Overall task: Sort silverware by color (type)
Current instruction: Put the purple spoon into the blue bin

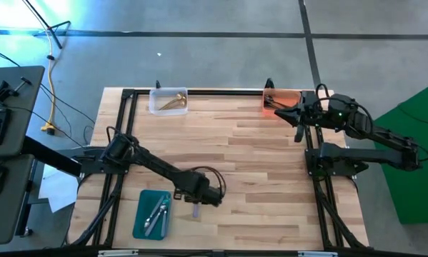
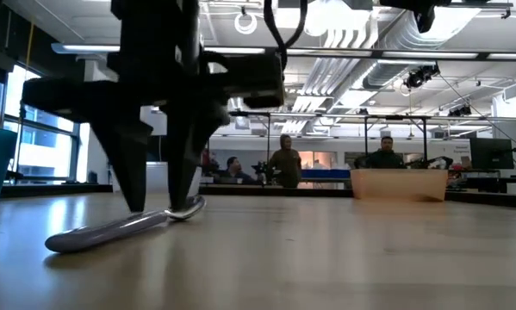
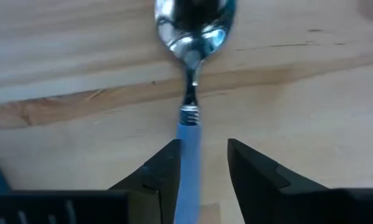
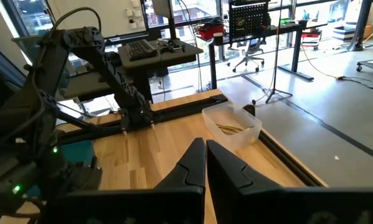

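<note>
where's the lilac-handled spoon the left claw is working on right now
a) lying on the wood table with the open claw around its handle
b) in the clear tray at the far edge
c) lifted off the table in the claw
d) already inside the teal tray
a: the lilac-handled spoon lies flat on the wooden table, its handle between the open fingers of the left claw, beside the teal tray.

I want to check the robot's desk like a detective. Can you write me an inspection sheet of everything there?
Surface: wooden table, mostly bare.
Job's things: lilac-handled spoon lying flat on the table; gold spoons in the clear tray; silver spoons in the teal tray; orange tray contents unclear.
Clutter: nothing seen.
Grippers: left gripper open, astride the spoon handle; right gripper shut, by the orange tray.
Cables: yellow cord on the floor.
Surroundings: people beyond the table.
</note>
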Motion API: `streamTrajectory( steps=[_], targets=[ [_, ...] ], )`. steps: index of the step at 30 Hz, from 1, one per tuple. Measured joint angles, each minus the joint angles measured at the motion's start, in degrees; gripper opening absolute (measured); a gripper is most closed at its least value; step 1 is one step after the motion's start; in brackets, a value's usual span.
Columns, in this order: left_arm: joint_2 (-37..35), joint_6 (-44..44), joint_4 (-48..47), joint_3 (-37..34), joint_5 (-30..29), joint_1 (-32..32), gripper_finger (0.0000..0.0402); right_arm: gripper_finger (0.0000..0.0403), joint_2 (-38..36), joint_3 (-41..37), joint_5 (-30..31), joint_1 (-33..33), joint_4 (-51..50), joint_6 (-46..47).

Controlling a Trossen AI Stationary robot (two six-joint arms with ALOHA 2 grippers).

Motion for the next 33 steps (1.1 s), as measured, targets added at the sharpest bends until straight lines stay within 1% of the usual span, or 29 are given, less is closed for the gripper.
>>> streamTrajectory(
  steps=[6, 10, 12, 14, 18, 19, 22, 25, 26, 33],
  targets=[
    [1.8, -0.7, 0.0, 0.0, -0.9, -0.1, 0.0111, 0.0000, -0.3, 0.0, 0.0, 0.0, 0.0, 0.0],
    [2.4, 2.0, 0.2, 0.1, -0.1, 0.6, 0.0110, 0.0000, -0.6, 0.0, -0.1, 0.0, 0.0, -0.2],
    [2.8, 3.7, 0.0, 0.2, -0.1, 0.6, 0.0103, 0.0000, -0.8, 0.0, -0.1, 0.0, 0.0, -0.2],
    [2.8, 6.4, -0.1, 0.2, -0.3, 0.7, 0.0086, 0.0000, -1.3, 0.0, -0.1, 0.0, 0.0, -0.4],
    [2.9, 13.2, -0.3, 0.2, -0.9, 0.6, 0.0025, 0.0000, -2.3, 0.0, -0.2, 0.0, 0.0, -0.9],
    [2.9, 14.5, -0.2, 0.2, -1.0, 0.6, 0.0021, 0.0000, -2.5, 0.0, -0.2, 0.0, 0.0, -1.0],
    [2.3, 17.9, 0.1, 0.1, -0.8, 0.7, 0.0021, 0.0000, -3.0, 0.0, -0.2, 0.0, 0.0, -1.1],
    [1.2, 19.1, 0.8, -0.2, -1.9, 0.7, 0.0021, 0.0000, -3.1, 0.0, -0.2, 0.0, 0.0, -1.1],
    [0.5, 19.2, 0.8, -0.2, -2.6, 0.7, 0.0021, 0.0000, -3.1, 0.0, -0.2, 0.0, 0.0, -1.4],
    [-7.5, 17.4, 0.0, -0.1, -2.4, -0.6, 0.0021, 0.0000, -3.1, 0.0, -0.2, 0.0, 0.0, -1.9]
  ],
)
